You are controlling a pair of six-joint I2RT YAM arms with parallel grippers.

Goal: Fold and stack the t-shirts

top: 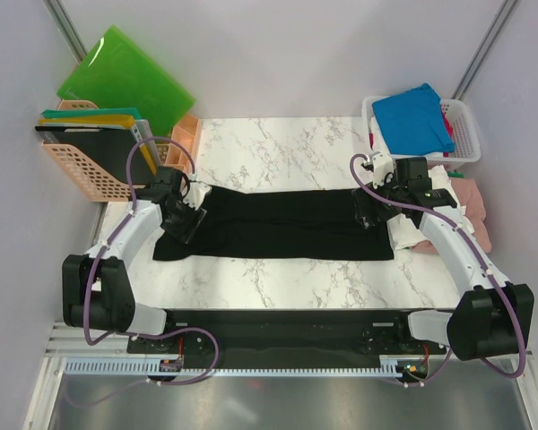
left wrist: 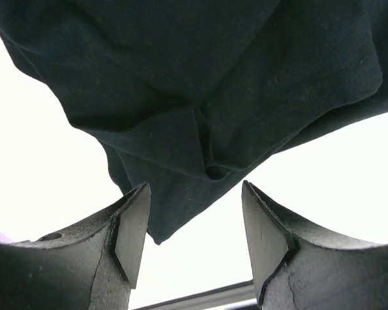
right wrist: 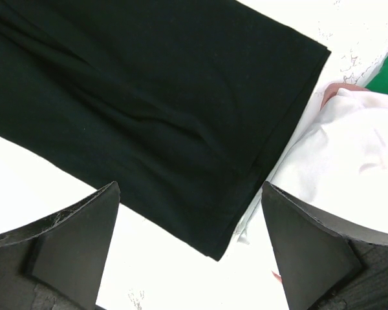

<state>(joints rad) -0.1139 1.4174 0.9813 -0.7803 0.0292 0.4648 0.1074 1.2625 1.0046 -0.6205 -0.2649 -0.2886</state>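
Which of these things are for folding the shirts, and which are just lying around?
For the job:
- black t-shirt, spread out flat between the arms
- blue t-shirt, in the white basket
- white t-shirt and pink t-shirt, at the right edge

Just lying about:
- green plastic boards
- orange basket
- the white basket itself

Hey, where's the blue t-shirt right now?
In the top view, the blue t-shirt lies on top of the white basket, at the far right corner of the table.
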